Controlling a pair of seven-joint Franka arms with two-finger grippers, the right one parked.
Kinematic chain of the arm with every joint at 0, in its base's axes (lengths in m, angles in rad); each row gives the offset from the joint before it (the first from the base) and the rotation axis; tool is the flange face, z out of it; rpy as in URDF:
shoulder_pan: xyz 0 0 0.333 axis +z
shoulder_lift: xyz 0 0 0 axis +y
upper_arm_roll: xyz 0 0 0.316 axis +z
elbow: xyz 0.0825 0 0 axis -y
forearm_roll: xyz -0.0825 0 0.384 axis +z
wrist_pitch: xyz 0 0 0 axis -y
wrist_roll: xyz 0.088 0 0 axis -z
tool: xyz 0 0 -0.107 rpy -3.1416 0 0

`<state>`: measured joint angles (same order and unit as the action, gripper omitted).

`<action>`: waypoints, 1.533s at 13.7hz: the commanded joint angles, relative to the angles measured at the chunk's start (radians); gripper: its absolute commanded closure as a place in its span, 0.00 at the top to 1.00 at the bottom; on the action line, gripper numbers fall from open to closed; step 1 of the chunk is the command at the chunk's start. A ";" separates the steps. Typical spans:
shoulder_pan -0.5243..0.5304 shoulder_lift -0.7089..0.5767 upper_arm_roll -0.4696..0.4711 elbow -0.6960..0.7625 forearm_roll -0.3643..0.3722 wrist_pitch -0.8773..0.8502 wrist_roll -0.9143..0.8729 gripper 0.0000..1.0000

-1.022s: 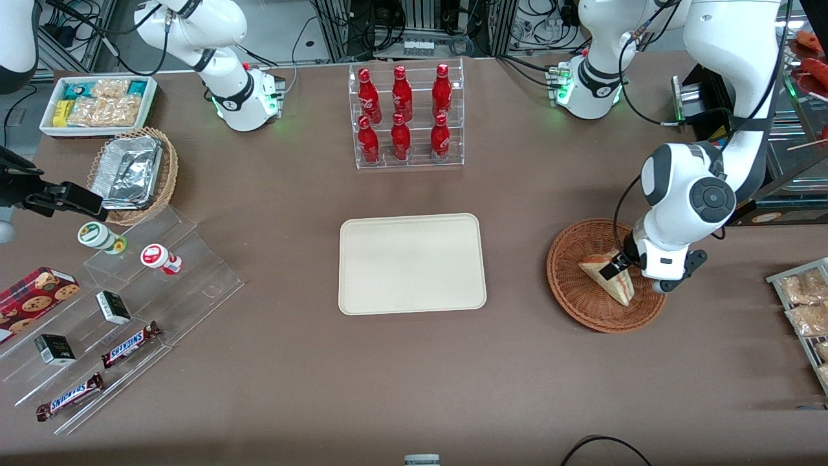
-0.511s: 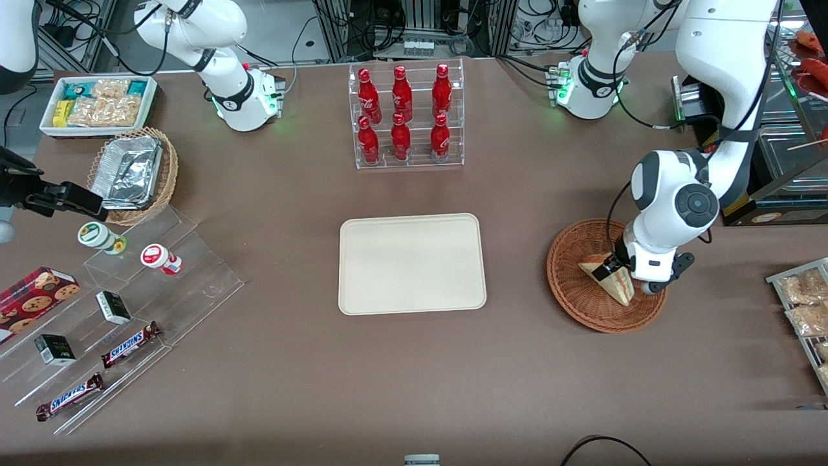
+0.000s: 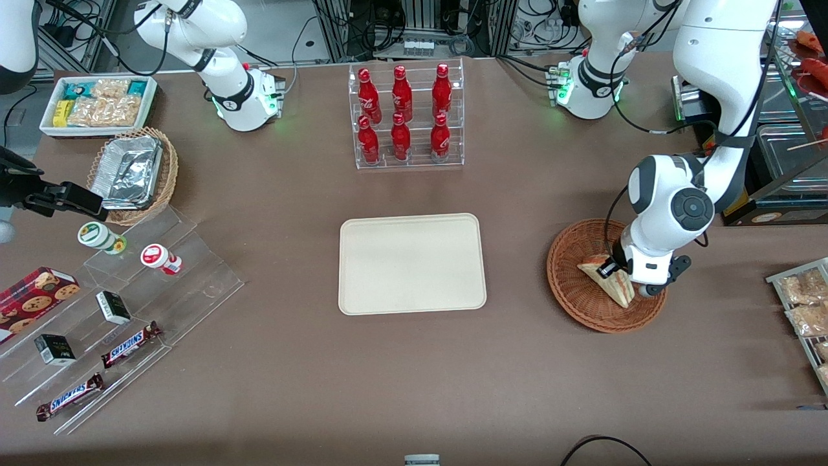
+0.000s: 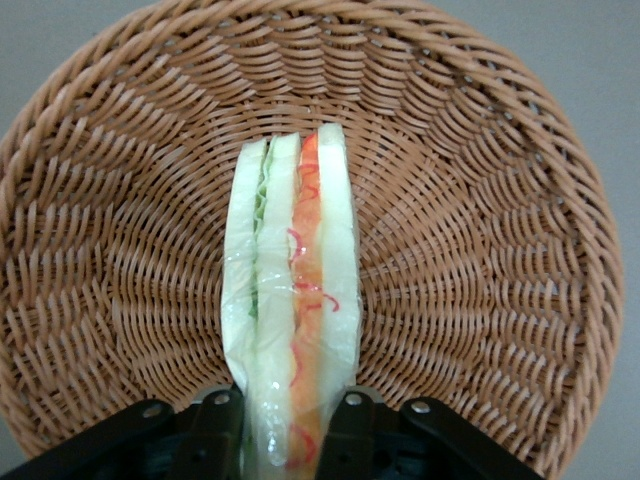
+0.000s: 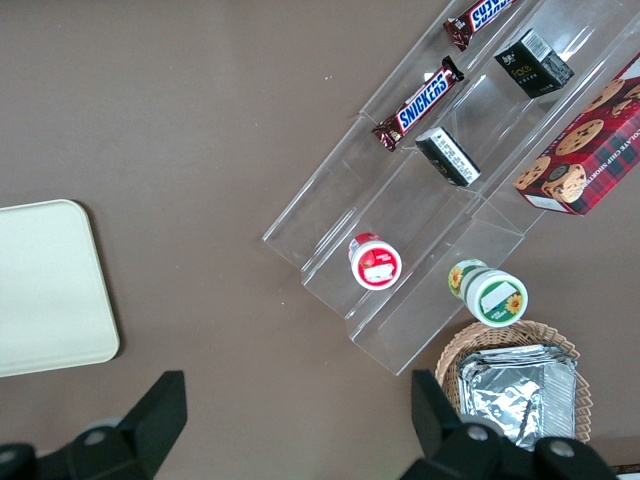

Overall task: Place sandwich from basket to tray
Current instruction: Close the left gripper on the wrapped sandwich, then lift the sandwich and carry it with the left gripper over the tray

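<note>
Grasp phase of the transfer. The claw (image 3: 613, 272) of the left arm sits low inside the basket (image 3: 570, 285), its two fingers (image 4: 218, 430) pressed against opposite bread faces of the sandwich (image 3: 607, 279), so it is clamped on the wedge. Compared with the frames from a second and half a second ago, the wrist has descended and drawn slightly toward the tray (image 3: 412, 263), while the sandwich has kept its place in the basket; the fingers, which then stood above and beside the wedge, now straddle it. The wrist view confirms the hold: the sandwich (image 4: 292, 320) stands on edge with its red-orange and green filling stripe facing the camera, the basket weave (image 4: 480, 250) surrounding it. This suggests the grip is secured and the lift not yet begun, so most of the task remains. The tray lies well apart from the basket, toward the parked arm's end, with only bare brown surface (image 3: 517, 362) between them; no obstacle appears on that path. A rack of red bottles (image 3: 404, 116) stands farther from the front camera than the tray, and an acrylic stand with snack bars (image 3: 129, 343) lies still farther toward the parked arm's end. The soft, film-wrapped bread may deform under pressure.
</note>
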<state>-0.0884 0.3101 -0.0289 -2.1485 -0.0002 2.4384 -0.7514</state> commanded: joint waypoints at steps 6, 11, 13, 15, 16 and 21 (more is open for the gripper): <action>-0.045 -0.085 -0.115 0.312 0.055 -0.407 -0.005 0.00; -0.045 -0.039 -0.282 0.371 0.057 -0.389 0.030 0.00; -0.045 0.010 -0.353 0.398 0.095 -0.372 0.029 0.00; -0.079 0.101 -0.413 0.458 0.169 -0.372 0.011 0.00; -0.124 0.142 -0.411 0.495 0.180 -0.374 -0.011 0.00; -0.281 0.288 -0.411 0.594 0.265 -0.319 -0.095 0.00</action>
<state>-0.3207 0.5270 -0.4430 -1.6402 0.2258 2.1116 -0.8154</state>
